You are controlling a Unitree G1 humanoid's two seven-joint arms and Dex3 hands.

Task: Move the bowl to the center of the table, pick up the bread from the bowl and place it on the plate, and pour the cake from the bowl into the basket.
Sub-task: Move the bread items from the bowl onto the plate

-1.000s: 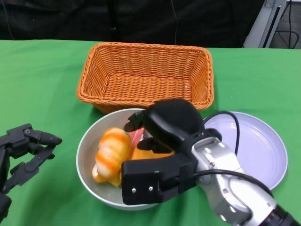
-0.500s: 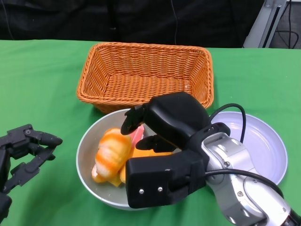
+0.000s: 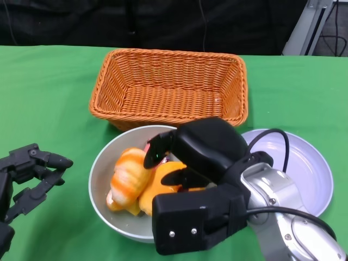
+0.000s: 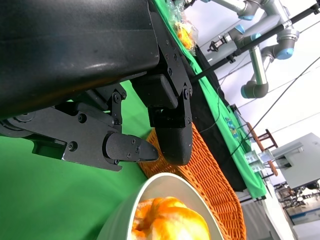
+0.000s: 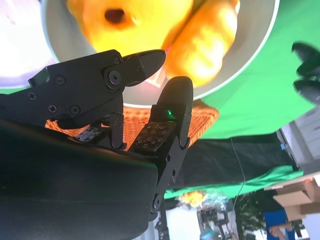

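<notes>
- Green cloth covers the table, with black drapes hanging behind its far edge.
- Behind the drapes, the left wrist view shows grey robot arms on stands, and the right wrist view shows cardboard boxes.
- At the near right, the right hand reaches over the bowl, its forearm slanting in from the near right corner.
- Its fingers hover apart above the food; whether they touch anything I cannot tell, and nothing sits plainly held between them.
- At the near left, the left hand hovers above the cloth, fingers nearly closed and holding nothing, just left of the bowl.
- The grey bowl sits at the near middle of the table, touching or nearly touching the basket on its far side.
- Inside the bowl lie the striped bread and, to its right, an orange cake, partly hidden under the hand.
- The white plate lies to the right of the bowl, partly covered by the forearm and its black cable.
</notes>
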